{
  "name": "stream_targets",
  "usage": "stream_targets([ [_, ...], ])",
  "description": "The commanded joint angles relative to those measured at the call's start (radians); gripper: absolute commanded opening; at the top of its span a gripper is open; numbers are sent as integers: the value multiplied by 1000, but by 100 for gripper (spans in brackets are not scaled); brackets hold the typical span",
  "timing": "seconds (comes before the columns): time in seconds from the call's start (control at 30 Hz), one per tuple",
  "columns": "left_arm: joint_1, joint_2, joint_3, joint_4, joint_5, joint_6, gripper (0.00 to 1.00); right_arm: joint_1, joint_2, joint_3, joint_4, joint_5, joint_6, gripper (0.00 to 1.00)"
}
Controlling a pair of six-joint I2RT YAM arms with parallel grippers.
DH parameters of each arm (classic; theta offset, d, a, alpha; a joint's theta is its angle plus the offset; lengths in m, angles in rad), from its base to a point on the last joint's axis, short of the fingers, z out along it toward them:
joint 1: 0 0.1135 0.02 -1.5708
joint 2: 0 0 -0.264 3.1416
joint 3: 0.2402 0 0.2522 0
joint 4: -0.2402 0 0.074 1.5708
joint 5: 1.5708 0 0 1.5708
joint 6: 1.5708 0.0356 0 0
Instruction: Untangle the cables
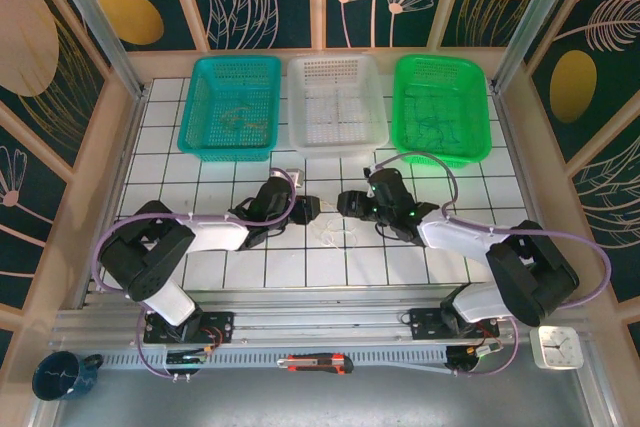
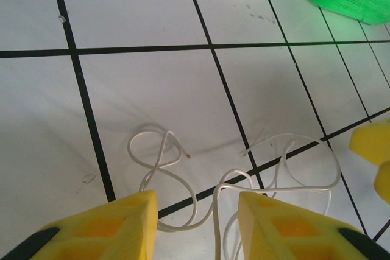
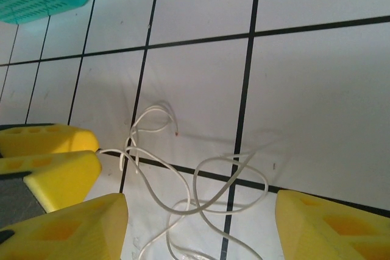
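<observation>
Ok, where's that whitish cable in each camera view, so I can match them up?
Top external: the whitish cable lies in small loops just below the picture's centre.
Left wrist: its loops spread across the lower middle and run off the bottom edge.
Right wrist: its loops sit in the lower centre and run off the bottom edge.
Shared landmark: the black tile line that the cable lies across in both wrist views.

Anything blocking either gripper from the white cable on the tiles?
Nothing visible. The white cable lies loose on the bare table tiles, with no other object on or around it. Its strands run straight into the finger gap of the left gripper and of the right gripper, both with jaws apart.
</observation>
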Motion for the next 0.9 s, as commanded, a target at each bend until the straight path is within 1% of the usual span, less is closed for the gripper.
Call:
stream_targets([
  [0.0,2,19,-1,34,13,7,39,13,-12,-22,49,29,23,65],
  [0.07,3,29,-14,57,19,0,38,16,-8,-27,61,24,24,65],
  [0.1,2,35,-19,69,23,-2,34,18,-2,-29,70,19,24,65],
  [0.13,3,40,-21,77,27,-2,30,21,3,-31,79,15,23,65],
  [0.27,2,40,-4,84,61,6,4,40,47,-32,121,9,14,65],
  [0.3,3,31,5,75,68,12,0,45,61,-32,130,10,11,65],
  [0.43,2,-43,41,48,104,26,0,55,110,-35,165,25,10,65],
  [0.53,2,-121,66,43,150,21,0,53,128,-41,181,55,7,63],
  [0.6,3,-173,82,40,183,18,0,50,136,-46,193,64,5,57],
  [0.77,2,-271,123,46,235,7,0,32,160,-60,214,84,10,24],
  [0.83,4,-304,132,63,235,-2,0,22,167,-68,220,90,16,16],
  [0.87,2,-321,133,83,235,-9,0,14,169,-75,221,96,19,15],
])
